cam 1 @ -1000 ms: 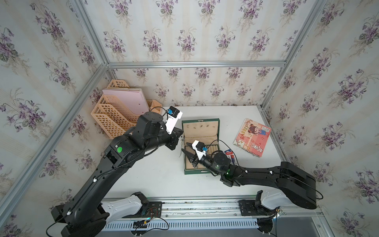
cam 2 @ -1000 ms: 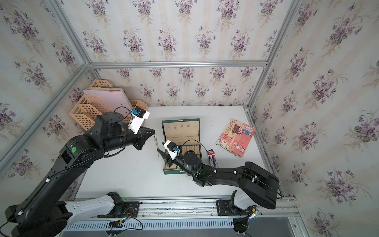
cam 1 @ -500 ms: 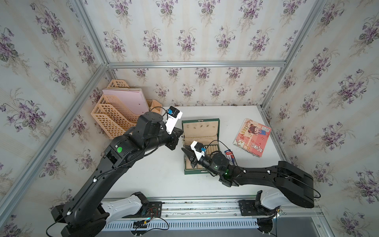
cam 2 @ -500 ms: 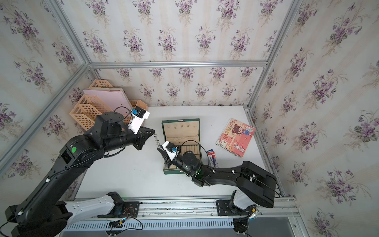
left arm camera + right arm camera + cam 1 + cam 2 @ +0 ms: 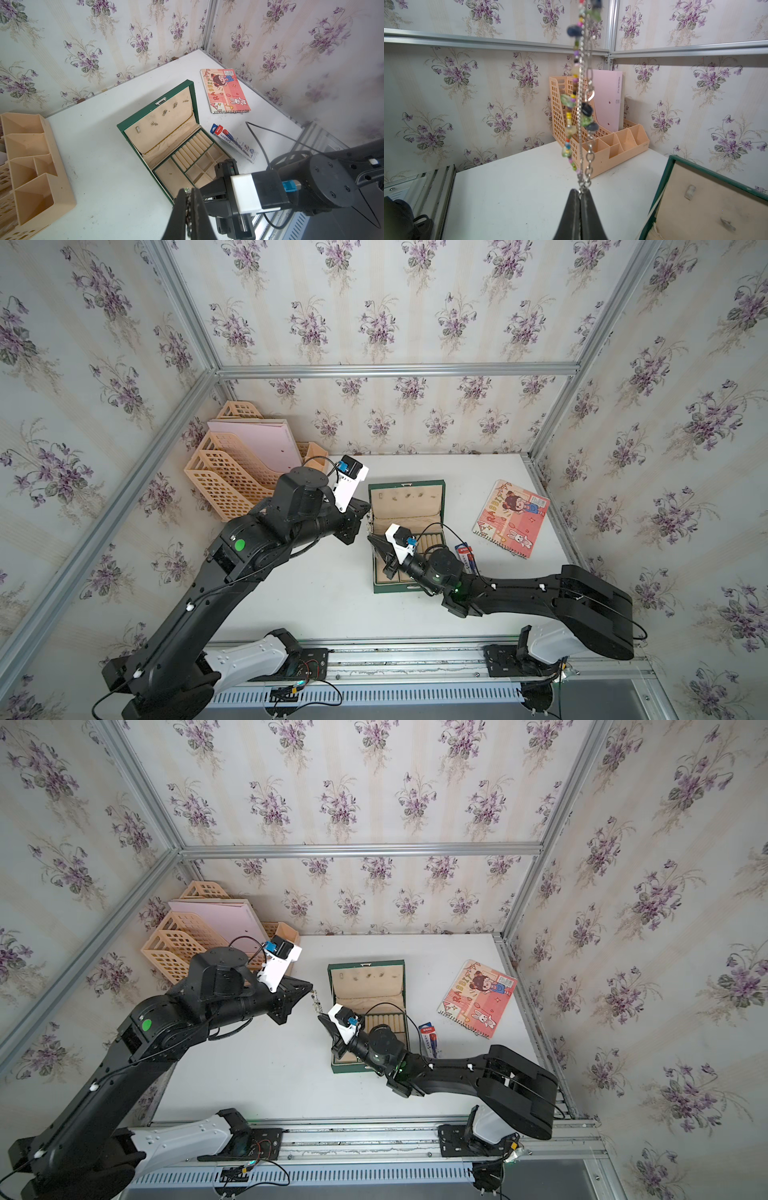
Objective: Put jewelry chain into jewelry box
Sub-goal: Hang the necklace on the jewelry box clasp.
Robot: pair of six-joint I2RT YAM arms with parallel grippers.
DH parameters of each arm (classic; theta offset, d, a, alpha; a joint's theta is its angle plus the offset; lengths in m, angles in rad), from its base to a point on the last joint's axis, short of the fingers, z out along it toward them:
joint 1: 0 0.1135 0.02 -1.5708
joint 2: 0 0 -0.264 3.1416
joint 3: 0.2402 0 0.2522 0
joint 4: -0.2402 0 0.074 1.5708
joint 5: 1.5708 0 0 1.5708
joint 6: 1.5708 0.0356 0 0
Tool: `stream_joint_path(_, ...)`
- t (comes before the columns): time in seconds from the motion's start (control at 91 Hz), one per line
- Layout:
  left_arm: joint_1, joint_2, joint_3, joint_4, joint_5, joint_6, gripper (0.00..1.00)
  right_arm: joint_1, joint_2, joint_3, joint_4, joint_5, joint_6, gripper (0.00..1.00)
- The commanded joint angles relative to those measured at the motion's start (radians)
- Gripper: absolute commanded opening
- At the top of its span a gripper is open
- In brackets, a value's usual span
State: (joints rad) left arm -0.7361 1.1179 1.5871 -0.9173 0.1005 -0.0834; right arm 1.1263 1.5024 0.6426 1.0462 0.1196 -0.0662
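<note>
The jewelry chain [image 5: 316,1002], silvery links with small coloured beads, hangs taut between my two grippers just left of the jewelry box. My left gripper [image 5: 311,987] is shut on its upper end, with links showing between the jaws [image 5: 188,205]. My right gripper [image 5: 321,1016] is shut on the lower end; in the right wrist view the chain [image 5: 580,124] rises from the closed tips [image 5: 579,192]. The dark green jewelry box [image 5: 407,485] lies open on the table with its beige lid propped up. Its rim [image 5: 193,93] and compartments show in the left wrist view.
A peach lattice file organizer [image 5: 232,477] with a pink folder [image 5: 257,439] stands at the back left. A pink cartoon notebook [image 5: 513,516] lies right of the box, and a pen pack [image 5: 465,556] lies between them. Patterned walls enclose the table.
My right gripper has shifted a little left, up to the hanging chain, and closed on its lower end. The left arm has held still.
</note>
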Motion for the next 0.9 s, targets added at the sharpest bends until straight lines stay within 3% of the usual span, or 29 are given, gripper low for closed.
stream_joint_path(0.0,0.0,-0.014,-0.014,0.015,-0.026,-0.001,0.0,0.001,-0.013,-0.006,0.011,0.024,0.006,0.0)
stream_joint_path(0.352,0.0,-0.094,-0.224,0.242,-0.216,-0.145,0.0,-0.006,-0.13,-0.038,-0.17,0.122,0.007,0.0)
stream_joint_path(0.604,0.0,-0.116,-0.511,0.653,-0.303,-0.354,0.0,-0.089,-0.123,0.029,-0.325,0.191,0.09,0.0)
stream_joint_path(0.89,-0.001,-0.043,-0.719,1.065,-0.346,-0.423,0.0,-0.216,-0.046,0.128,-0.398,0.18,0.19,0.0)
